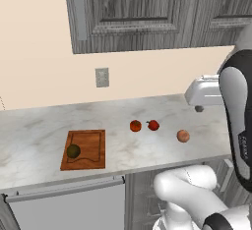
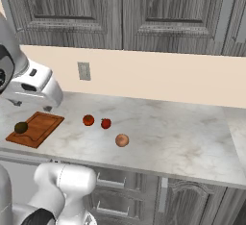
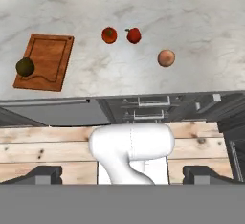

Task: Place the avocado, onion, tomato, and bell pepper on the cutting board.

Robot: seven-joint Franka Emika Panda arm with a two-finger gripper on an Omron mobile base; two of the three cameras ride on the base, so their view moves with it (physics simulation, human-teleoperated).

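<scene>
The avocado [image 1: 73,151] already sits on the near left part of the cutting board [image 1: 91,144]. The onion [image 1: 183,135] lies on the counter [image 1: 34,130], well to the board's right, nearer the front edge than the tomato [image 1: 135,126] and bell pepper [image 1: 153,125]. The gripper [image 3: 122,173] hangs high above with jaws fully apart, holding nothing; the onion lies down and ahead of it
</scene>
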